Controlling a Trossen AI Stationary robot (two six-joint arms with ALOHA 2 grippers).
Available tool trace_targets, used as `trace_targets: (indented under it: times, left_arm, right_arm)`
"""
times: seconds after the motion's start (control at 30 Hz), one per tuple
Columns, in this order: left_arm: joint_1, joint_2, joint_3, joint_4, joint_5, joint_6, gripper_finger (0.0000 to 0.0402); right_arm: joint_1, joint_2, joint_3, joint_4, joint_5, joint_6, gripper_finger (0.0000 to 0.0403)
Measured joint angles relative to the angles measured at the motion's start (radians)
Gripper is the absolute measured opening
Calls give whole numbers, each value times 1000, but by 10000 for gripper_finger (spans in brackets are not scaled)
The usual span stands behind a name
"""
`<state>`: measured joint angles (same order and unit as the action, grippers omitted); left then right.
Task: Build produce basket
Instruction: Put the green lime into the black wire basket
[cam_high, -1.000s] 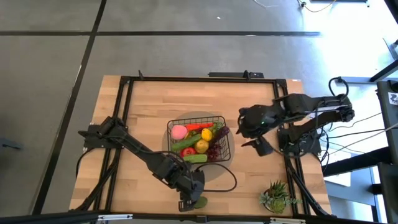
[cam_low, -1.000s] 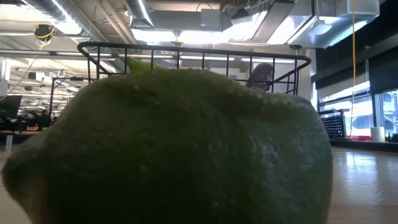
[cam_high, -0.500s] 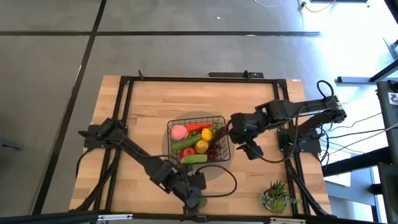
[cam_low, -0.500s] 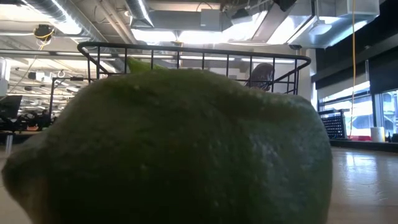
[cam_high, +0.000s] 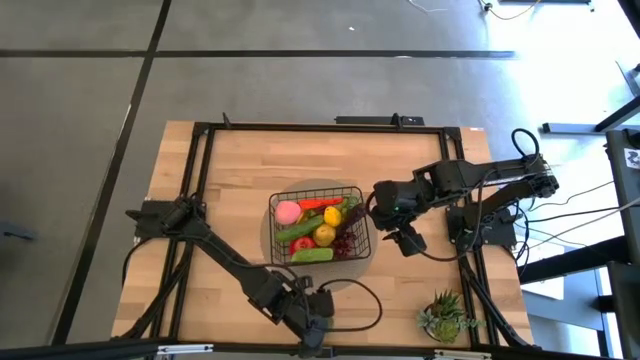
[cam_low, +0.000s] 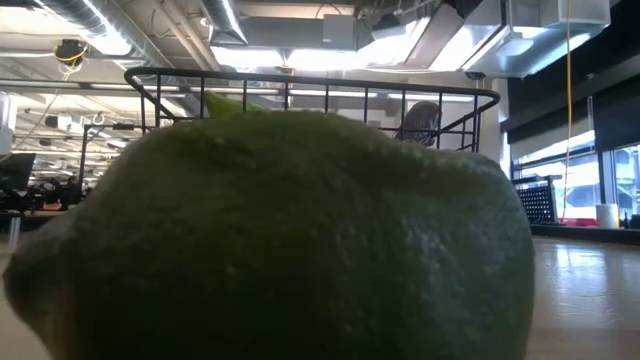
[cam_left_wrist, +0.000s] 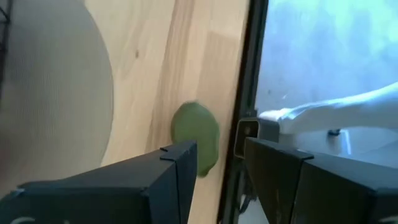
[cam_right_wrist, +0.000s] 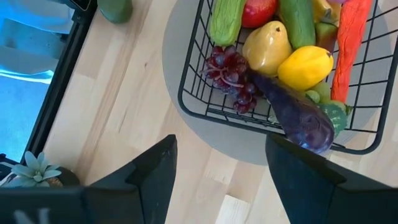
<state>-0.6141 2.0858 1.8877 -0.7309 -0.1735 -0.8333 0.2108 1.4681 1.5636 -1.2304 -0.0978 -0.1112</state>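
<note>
Wooden planks make the table top, with a black frame around it and grey floor beyond. Near the middle stands the basket on a round grey mat, already filled with produce: a pink peach, yellow lemons, a purple eggplant, dark red grapes and cucumbers. One green fruit remains outside, at the near edge of the table just beside the frame rail, so close to the low camera that it fills that view. My left gripper is above this fruit with its fingers apart, still well clear of it and not yet closed on it. My right gripper waits with fingers wide apart just right of the basket, holding nothing. I judge the fruit to be a light, hollow plastic toy, stiff and a little slippery, with a pebbled skin. I would take it across the thick middle, not at the narrow end, because it could roll or slide against the rail.
</note>
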Motion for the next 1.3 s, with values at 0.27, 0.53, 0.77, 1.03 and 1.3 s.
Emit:
trace_targets:
  times: [0.27,0.53,0.77,1.03,1.3]
  left_arm:
    - [4,3,-2,16,7,1,124]
    - [20,3,-2,16,-1,50,124]
    - [27,3,-2,23,0,-25,124]
    - [40,3,-2,29,-1,28,124]
    - [56,3,-2,35,27,-29,124]
  right_arm:
    - [0,0,0,-4,0,1,236]
    - [0,0,0,-4,0,1,236]
    - [0,0,0,-3,0,2,236]
    - [0,0,0,-3,0,1,236]
    - [0,0,0,-3,0,2,236]
